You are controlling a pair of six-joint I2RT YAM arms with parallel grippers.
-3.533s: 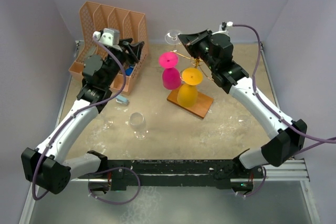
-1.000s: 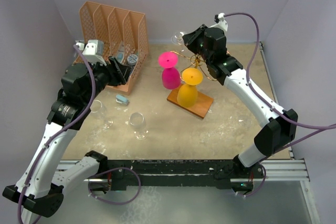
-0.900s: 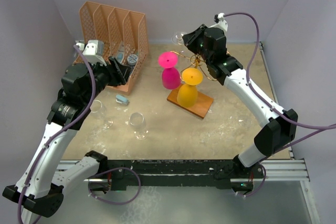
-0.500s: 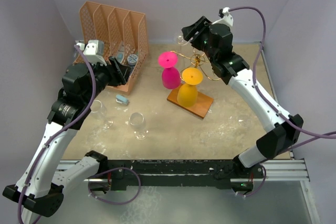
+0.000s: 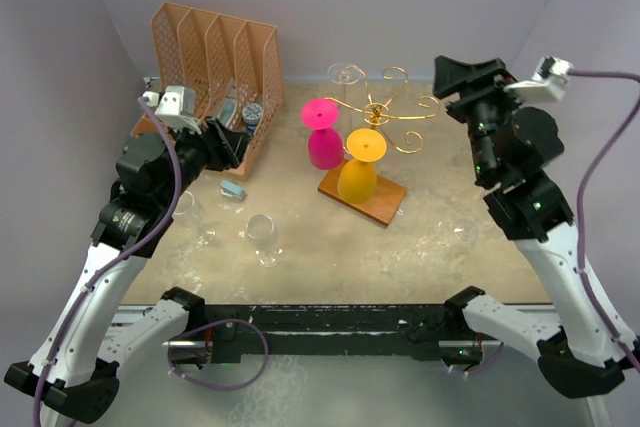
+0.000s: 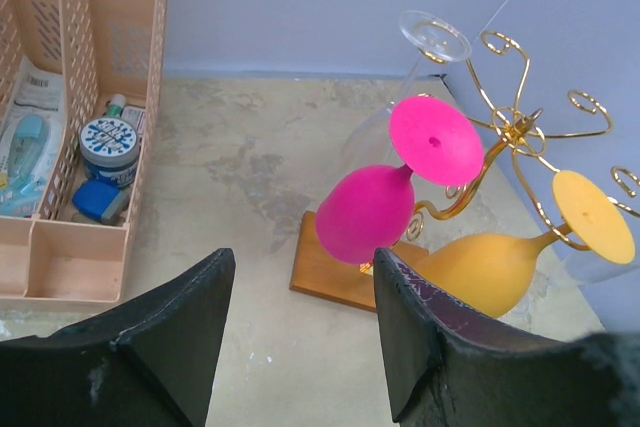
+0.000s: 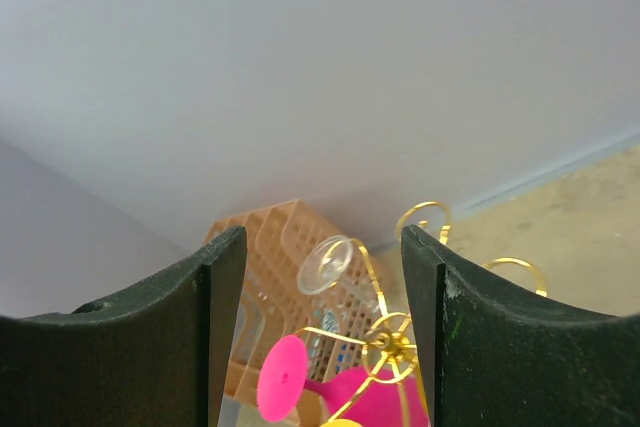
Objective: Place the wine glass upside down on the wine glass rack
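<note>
Seen from above, the sandy table (image 5: 430, 237) holds the wine glass rack (image 5: 378, 113), a gold wire stand with curled arms. It stands a little toward 12 o'clock from the table's middle, on a brown wooden base (image 5: 385, 203).

The clear wine glass (image 5: 345, 74) hangs at about 11 o'clock from the rack's post, with its round foot caught in a spiral arm. Its bowl seems to point down, though the clear glass is hard to make out against the wall. A pink glass (image 5: 323, 139) hangs upside down at 9 o'clock from the post. An orange glass (image 5: 357, 171) hangs upside down at 6 o'clock.

The right gripper (image 7: 322, 247) is raised at 3 o'clock from the rack and well apart from it. Its two black fingers stand wide apart with nothing between them, and the rack shows through the gap.

The left gripper (image 6: 300, 272) hovers at 9 o'clock from the rack, beside an orange file organizer (image 5: 215, 52) in the table's 10 o'clock corner. Its fingers are also spread and empty.

Two more clear glasses rest on the table. One (image 5: 262, 238) is at 7 o'clock from the rack and one (image 5: 190, 211) is farther toward 8 o'clock.
</note>
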